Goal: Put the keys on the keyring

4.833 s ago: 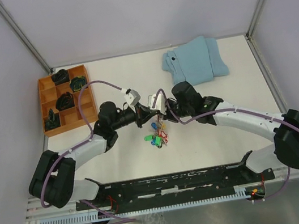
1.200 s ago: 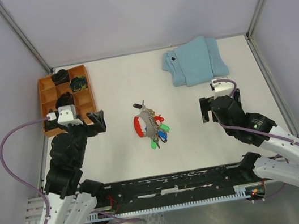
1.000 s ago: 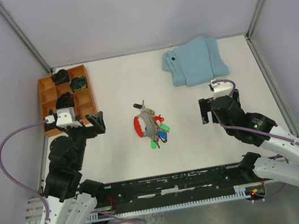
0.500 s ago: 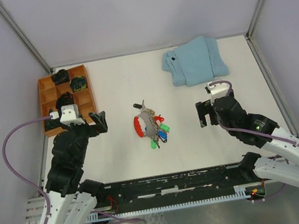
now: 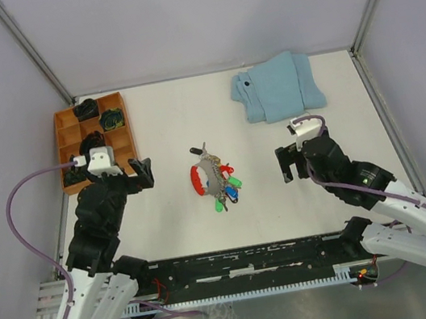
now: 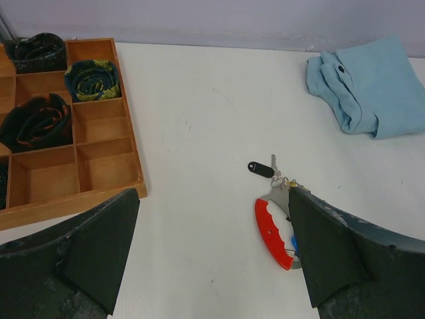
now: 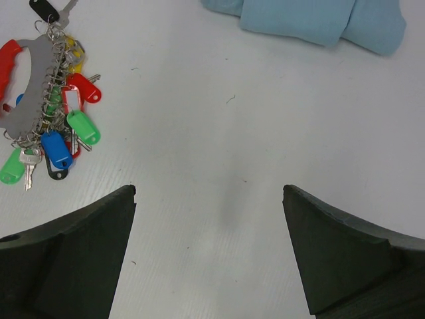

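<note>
The keys [image 5: 227, 187] lie in a small fan on the white table [image 5: 165, 118], about midway between the two arms. In the right wrist view their plastic heads show red, green, blue and yellow [image 7: 66, 129], and small wire loops appear to hook them along the grey edge of the keyring [image 7: 30, 80]. The keyring [image 5: 201, 178] lies flat just left of the keys and touching them, its red curved handle on the outer side. One key with a black head [image 6: 261, 169] sticks out at the far end of the bunch.

The left claw [image 5: 141, 174] hangs above the table to the left of the bunch, well apart from it, its jaws spread wide and holding nothing. The right claw [image 5: 288, 162] hangs on the other side, also apart from the keys, jaws spread and empty.

A wooden tray [image 5: 129, 137] with square compartments sits at the far left, just behind the left claw, with dark rolled lumps [image 6: 93, 78] in several compartments. A folded light-blue cloth [image 5: 277, 87] lies at the far right of the table.
</note>
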You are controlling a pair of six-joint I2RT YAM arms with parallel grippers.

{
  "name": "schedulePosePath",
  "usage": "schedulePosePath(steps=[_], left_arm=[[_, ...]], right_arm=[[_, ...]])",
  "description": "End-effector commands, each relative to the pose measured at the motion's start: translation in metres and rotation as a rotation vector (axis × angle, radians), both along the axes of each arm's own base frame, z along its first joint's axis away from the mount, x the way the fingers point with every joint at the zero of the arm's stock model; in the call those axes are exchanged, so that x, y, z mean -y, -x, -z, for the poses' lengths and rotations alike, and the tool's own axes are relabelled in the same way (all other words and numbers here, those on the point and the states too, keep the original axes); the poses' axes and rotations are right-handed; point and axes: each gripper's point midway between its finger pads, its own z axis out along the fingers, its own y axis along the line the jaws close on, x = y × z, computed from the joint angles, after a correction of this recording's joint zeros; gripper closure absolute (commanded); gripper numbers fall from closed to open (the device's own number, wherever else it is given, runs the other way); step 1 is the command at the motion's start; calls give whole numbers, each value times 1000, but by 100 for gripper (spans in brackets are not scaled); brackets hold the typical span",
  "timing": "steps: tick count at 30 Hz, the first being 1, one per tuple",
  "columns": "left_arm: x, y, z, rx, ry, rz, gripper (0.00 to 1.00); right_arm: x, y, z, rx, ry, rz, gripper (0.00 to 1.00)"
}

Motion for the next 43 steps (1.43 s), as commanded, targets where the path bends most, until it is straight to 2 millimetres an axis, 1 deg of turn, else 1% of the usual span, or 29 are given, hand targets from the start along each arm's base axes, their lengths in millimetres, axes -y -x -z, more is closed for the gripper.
schedulePosePath(steps=[1, 9, 14, 21, 24, 28, 31, 43], left_arm=[[0, -3, -7, 29, -31, 12, 1], [0, -4, -6, 26, -30, 11, 1], [1, -5, -6, 24, -32, 16, 1], [7, -5, -6, 28, -30, 50, 1], [14, -4, -7, 33, -29, 92, 1], [19, -3, -8, 40, -28, 122, 1], [20, -3, -9, 42, -29, 125, 1], [22, -2, -9, 44, -29, 138, 1]], right_arm=[[3, -7, -20, 78, -23, 24, 0], [5, -6, -25, 92, -30, 24, 0], [3, -6, -26, 92, -35, 16, 0], [-4, -6, -23, 80, -40, -19, 0], [-7, -4, -25, 82, -55, -35, 0], [9, -9, -26, 107, -47, 68, 0], [16, -11, -27, 115, -37, 114, 0], [18, -11, -29, 131, -37, 120, 0]])
